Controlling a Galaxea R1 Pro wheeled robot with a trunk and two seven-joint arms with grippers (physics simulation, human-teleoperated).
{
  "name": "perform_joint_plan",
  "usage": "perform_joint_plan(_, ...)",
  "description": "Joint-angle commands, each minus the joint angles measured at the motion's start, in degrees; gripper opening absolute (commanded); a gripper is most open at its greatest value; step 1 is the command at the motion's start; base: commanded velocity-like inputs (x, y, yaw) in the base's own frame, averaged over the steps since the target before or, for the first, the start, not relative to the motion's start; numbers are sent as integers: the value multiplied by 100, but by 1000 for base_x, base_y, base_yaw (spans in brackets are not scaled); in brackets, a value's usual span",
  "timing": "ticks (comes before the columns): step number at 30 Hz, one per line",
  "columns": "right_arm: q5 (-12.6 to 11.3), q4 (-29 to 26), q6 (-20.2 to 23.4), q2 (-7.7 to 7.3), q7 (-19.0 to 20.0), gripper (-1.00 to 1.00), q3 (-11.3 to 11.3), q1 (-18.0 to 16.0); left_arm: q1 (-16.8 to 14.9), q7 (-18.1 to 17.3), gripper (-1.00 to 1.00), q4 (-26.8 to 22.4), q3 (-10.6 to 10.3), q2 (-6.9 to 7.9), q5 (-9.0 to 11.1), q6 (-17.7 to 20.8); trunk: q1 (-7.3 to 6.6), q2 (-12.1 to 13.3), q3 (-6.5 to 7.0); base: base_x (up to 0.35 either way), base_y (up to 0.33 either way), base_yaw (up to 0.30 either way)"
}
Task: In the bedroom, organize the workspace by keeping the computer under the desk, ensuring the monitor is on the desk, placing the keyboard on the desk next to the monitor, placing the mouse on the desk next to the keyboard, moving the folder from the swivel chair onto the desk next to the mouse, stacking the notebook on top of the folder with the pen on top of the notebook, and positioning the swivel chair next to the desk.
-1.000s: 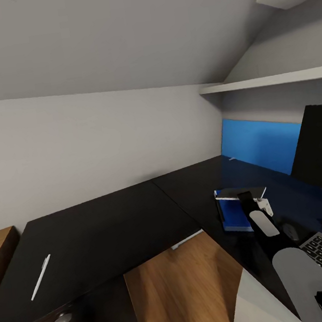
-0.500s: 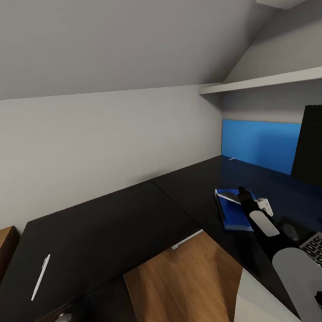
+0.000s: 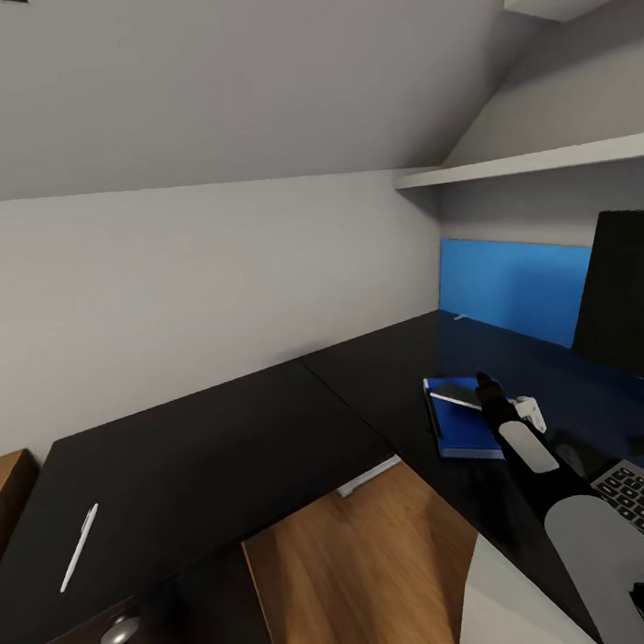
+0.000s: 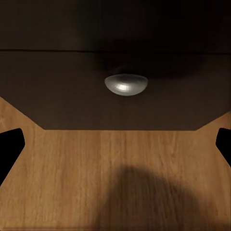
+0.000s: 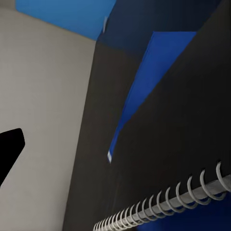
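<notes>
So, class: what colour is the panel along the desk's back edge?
Bright blue; the panel behind the black desk shows best in the head view.

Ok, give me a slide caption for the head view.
Right gripper over the notebook lying on the blue folder; pen apart on the drawer unit.

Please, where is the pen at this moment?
In the head view, the pen lies at the far left on the black drawer unit, above its round silver knobs, far from the folder.
</notes>
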Motion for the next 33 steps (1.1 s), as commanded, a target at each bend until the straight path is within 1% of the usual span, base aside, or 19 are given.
perform_joint_plan(1,-59,-7,-25,-2,-16,100,13,-2,-4,6,100,3,-12,1,43,-17,-1,-3,-6,-5,-6,0)
perform_joint_plan(11,-58,-8,-46,-2,-16,100,13,-2,-4,6,100,0,-12,1,43,-18,-1,-3,-6,-3,-1,0)
perform_joint_plan(20,-58,-8,-110,-2,-16,100,13,-2,-4,6,100,2,-12,6,43,-16,-1,-3,-6,-139,0,0)
perform_joint_plan(33,-58,-8,-113,-10,-16,100,13,-2,-6,6,100,3,-12,10,48,-16,-1,-3,-6,-5,0,0)
